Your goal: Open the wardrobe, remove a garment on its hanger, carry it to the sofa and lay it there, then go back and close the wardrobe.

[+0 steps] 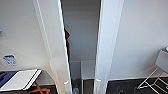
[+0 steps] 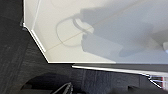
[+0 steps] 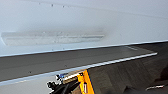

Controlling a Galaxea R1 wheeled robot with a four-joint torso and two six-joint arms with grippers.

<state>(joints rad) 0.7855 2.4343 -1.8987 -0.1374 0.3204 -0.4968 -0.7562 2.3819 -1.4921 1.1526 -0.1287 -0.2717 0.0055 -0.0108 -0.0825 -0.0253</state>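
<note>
Two white doors of the wardrobe [image 1: 53,47] stand partly swung toward me in the head view, leaving a tall narrow gap between their edges, and that gap is what everything here turns on. Through it I see the pale back wall of the cabinet and, tucked against the inner edge of the left door, a thin vertical strip of rust-orange garment [image 1: 67,42]; I cannot pick out the white shirt or its hanger from here. The opening runs floor to top, so its long axis is upright and any reach has to go straight in between the doors. My right wrist view looks along a white door panel with a long white handle [image 3: 52,37] lying close by, so I judge the right arm is nearest the right door. My left wrist view shows a white panel with a soft shadow over dark floor [image 2: 15,57]. I cannot tell whether either pincer is released or clenched. A small white chair [image 1: 156,75] stands well off to the right.
</note>
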